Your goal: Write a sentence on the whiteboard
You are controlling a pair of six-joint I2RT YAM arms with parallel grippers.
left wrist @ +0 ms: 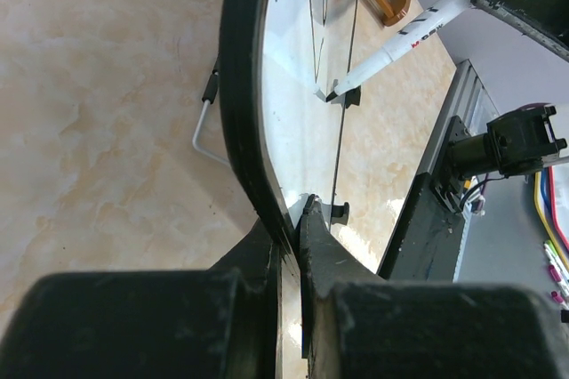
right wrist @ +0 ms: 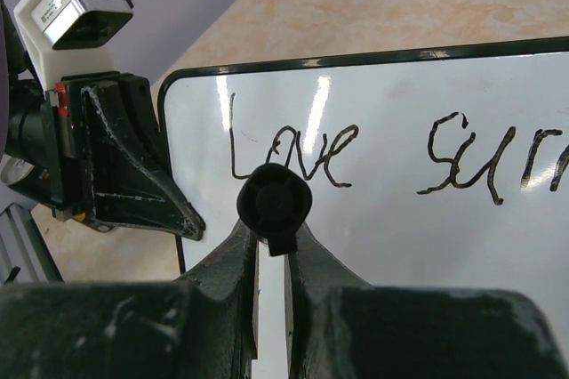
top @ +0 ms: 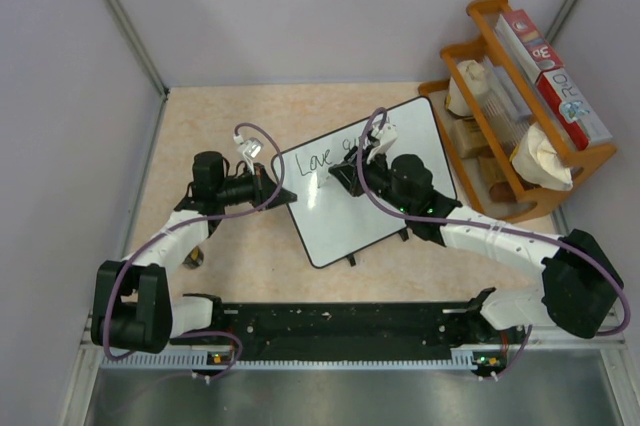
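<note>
Top camera looks down; both wrist cameras closely face the whiteboard (right wrist: 400,254).

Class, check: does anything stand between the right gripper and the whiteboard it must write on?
Nothing visible does. The right gripper holds only a black marker, pointed at the whiteboard near the word "Love". The left gripper clamps the board's edge, off to one side.

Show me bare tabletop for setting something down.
Bare table lies between whiteboard and back wall, and between its near edge and the arm bases. Crowded: wooden rack at right; left pincer clamps the whiteboard's edge, right pincer holds a marker over it.
</note>
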